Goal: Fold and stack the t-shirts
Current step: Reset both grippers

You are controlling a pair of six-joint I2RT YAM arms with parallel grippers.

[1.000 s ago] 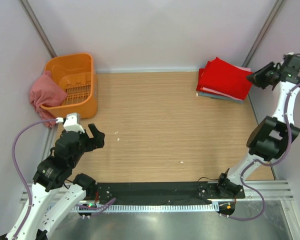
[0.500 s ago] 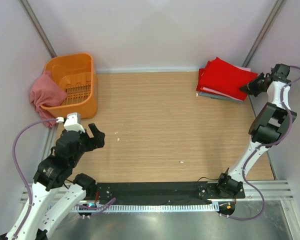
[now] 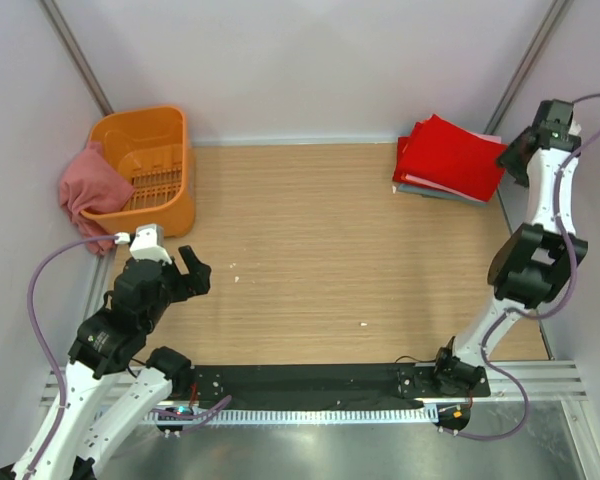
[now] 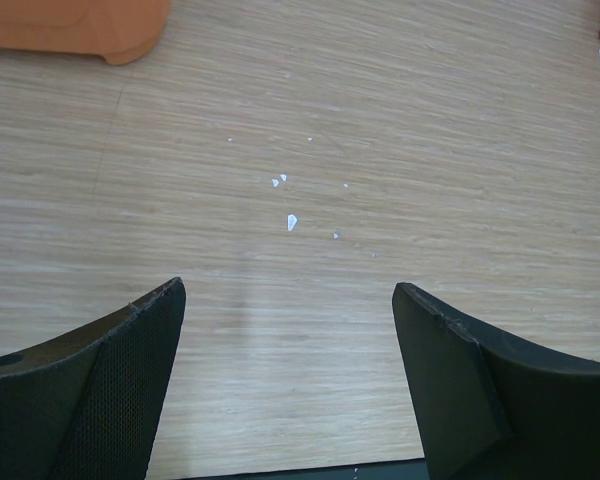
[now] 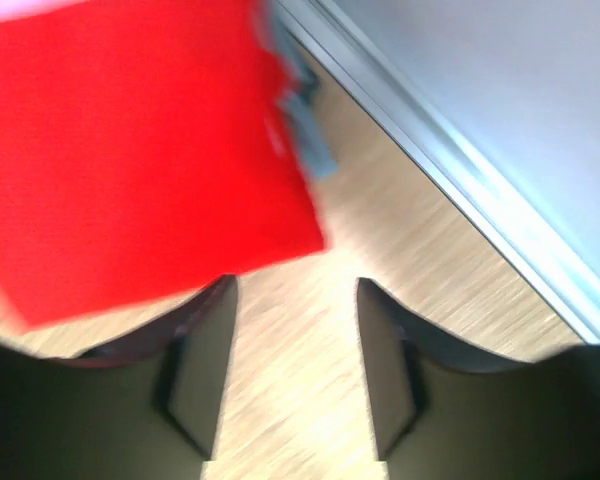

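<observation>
The red t-shirt (image 3: 450, 155) lies folded atop the stack (image 3: 430, 190) in the far right corner; the right gripper (image 5: 295, 300) hangs just beside its edge, jaws apart, empty. The left gripper (image 4: 290, 300), spread wide, hovers over the table (image 3: 320, 240) near the basket (image 3: 170, 120). Placing looks done; next, probably, pull the pink t-shirt (image 3: 80, 190) off the basket's rim

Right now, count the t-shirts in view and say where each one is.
4 distinct: a dusty rose shirt draped over the orange basket's left rim; a bright red shirt topping the far-right stack; a light pink shirt and a grey-blue shirt beneath it. More layers may be hidden.
</observation>
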